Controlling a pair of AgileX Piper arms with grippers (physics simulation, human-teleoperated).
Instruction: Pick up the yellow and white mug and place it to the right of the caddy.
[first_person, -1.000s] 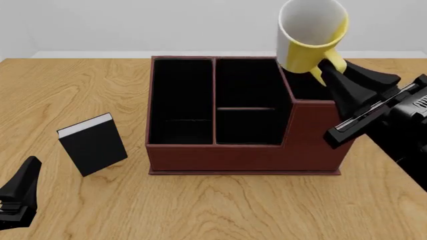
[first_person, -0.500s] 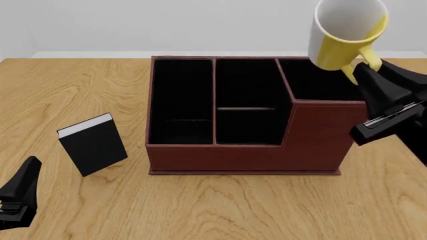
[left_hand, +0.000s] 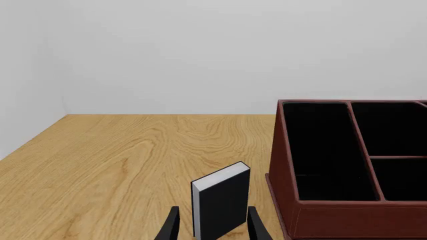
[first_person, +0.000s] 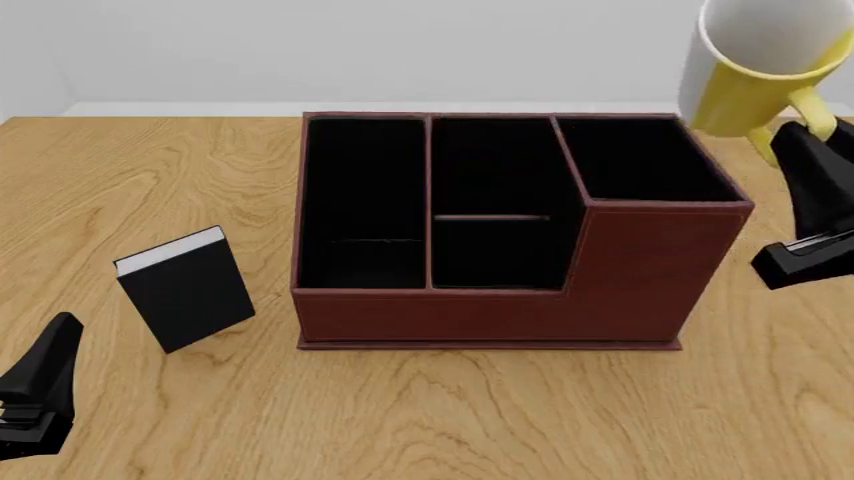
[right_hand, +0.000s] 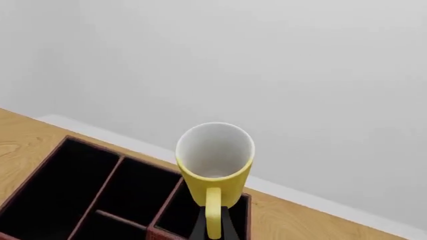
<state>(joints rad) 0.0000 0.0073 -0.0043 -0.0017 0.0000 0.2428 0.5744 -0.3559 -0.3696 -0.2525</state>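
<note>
The yellow and white mug (first_person: 755, 66) hangs tilted in the air above the caddy's far right corner, its white inside facing the camera. My right gripper (first_person: 805, 135) is shut on its yellow loop handle from below. In the right wrist view the mug (right_hand: 215, 159) sits just ahead of the fingers (right_hand: 220, 229), over the caddy (right_hand: 60, 190). The reddish-brown caddy (first_person: 627, 270) stands mid-table with its taller section at the right. My left gripper (first_person: 43, 392) rests low at the near left, open and holding nothing.
A small black book with white page edges (first_person: 187, 290) stands upright left of the caddy. The left wrist view shows this book (left_hand: 221, 205) beyond the open left gripper (left_hand: 213, 212), with the caddy's wall (left_hand: 280, 170) beside it. Bare wooden table lies right of the caddy.
My right gripper has carried the mug to the right and slightly up, from over the caddy's tall section to past its right edge. The left arm has stayed still.
</note>
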